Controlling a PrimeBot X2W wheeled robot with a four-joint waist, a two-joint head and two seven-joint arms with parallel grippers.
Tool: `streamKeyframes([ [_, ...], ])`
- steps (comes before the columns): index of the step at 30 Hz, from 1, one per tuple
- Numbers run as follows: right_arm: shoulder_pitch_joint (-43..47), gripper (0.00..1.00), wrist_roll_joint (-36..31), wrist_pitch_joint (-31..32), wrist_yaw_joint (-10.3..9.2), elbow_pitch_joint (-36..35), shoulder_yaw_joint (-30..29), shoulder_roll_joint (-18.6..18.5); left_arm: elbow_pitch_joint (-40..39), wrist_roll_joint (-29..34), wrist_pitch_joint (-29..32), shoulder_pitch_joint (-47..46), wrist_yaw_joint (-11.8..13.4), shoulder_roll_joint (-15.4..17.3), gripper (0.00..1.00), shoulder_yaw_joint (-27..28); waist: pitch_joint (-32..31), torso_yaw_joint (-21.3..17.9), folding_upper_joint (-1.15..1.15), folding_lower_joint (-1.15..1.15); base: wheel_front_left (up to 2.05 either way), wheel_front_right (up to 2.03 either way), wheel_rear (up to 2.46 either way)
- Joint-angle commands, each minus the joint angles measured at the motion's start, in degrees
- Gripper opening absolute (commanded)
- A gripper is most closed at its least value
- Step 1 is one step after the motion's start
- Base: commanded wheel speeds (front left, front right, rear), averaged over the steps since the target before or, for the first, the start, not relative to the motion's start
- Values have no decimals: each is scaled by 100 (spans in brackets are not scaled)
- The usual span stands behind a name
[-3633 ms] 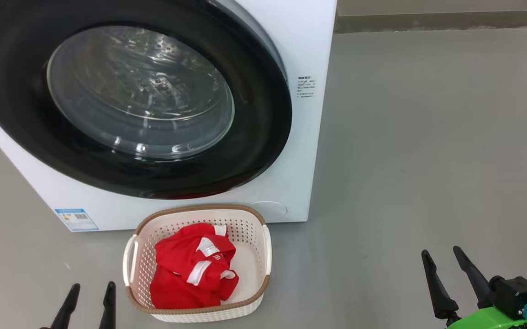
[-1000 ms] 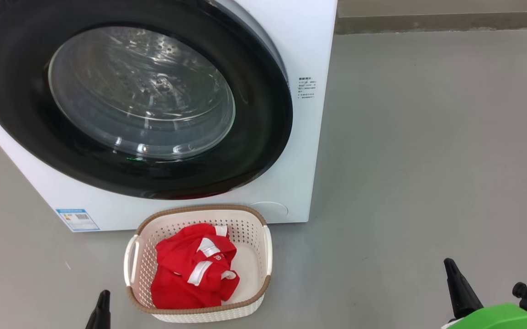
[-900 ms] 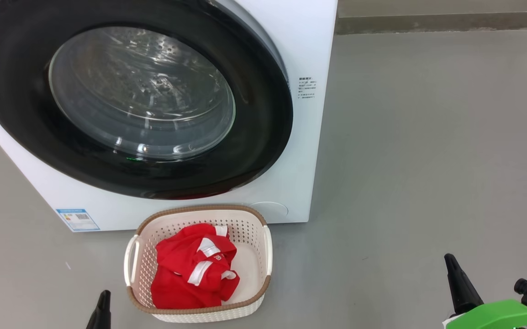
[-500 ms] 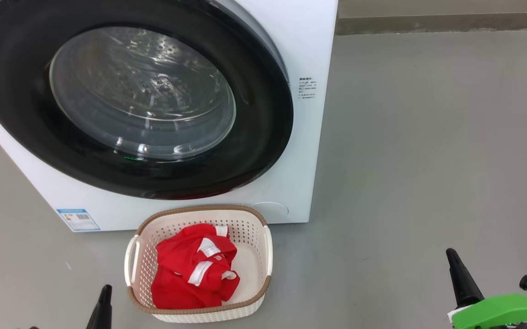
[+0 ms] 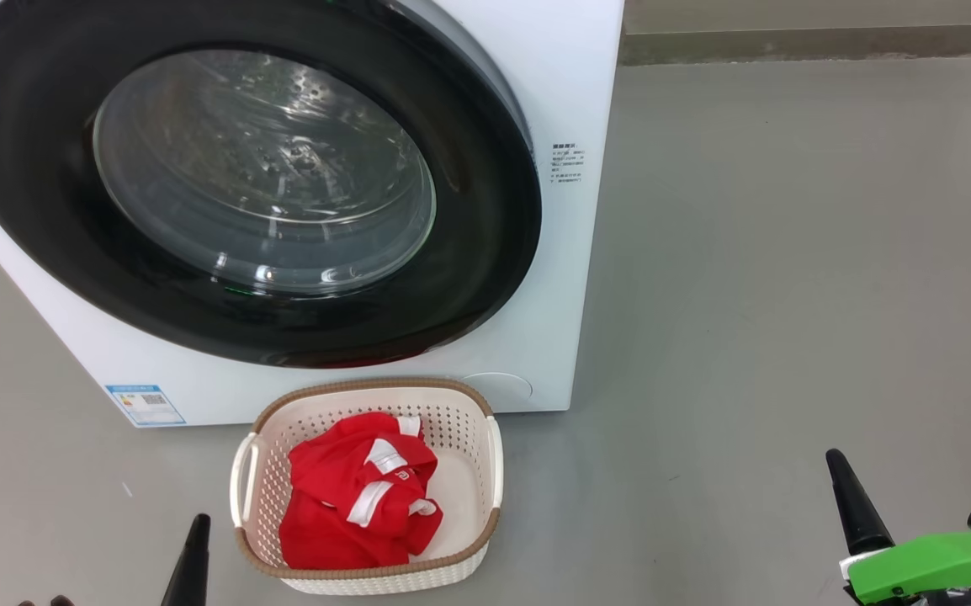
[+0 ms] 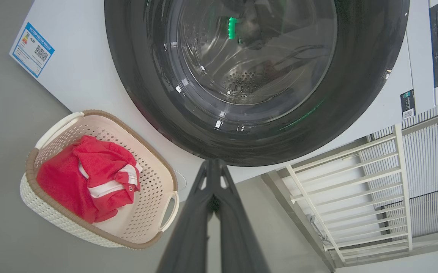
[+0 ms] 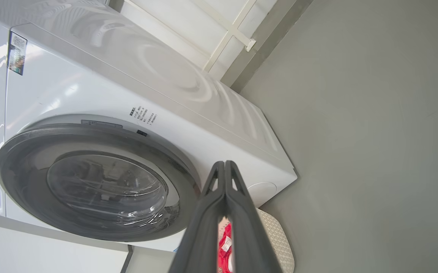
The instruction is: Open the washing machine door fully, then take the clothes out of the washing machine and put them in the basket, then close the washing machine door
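Clothes [image 5: 357, 497]: red fabric with white trim bands, lying bunched in the basket [image 5: 368, 384] and filling its left and front part; pale bottom is showing at the right.

Basket: cream perforated tub with a brown rim and two side handles, standing upright on the grey floor [image 5: 788, 295], just in front of the washing machine [image 5: 570, 84] and under the lower edge of the door.

Washing machine door [image 5: 494, 219]: glossy black ring around a bulging glass window, sitting closed against the white front. The perforated steel drum is showing through the glass.

Washing machine: white box standing on the floor, carrying a blue label [image 5: 145, 404] at its lower left corner and a small printed notice to the right of the door.

Left gripper [image 6: 213, 162]: fingers pressing together tip to tip, clenched on nothing, hanging above the floor just left of the basket and pointing toward the door.

Right gripper [image 7: 224, 163]: fingers likewise clenched and empty, hanging over the floor well to the right of the basket. A green part [image 5: 931, 566] is sitting at its wrist.

White railing [image 6: 340, 178]: standing beside the machine.
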Motion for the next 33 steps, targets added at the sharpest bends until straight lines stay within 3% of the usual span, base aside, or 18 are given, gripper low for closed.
streamKeyframes([
  [1,-311,0,141,39,1,-188,38,-44,-137,-158,55,-266,-26,42,0,160,-1,1,0,-1,0,0,0],
  [33,-556,0,1914,563,-4,-357,-111,-7,-145,-2002,558,-568,-36,-44,0,239,-19,21,0,0,0,0,0],
])
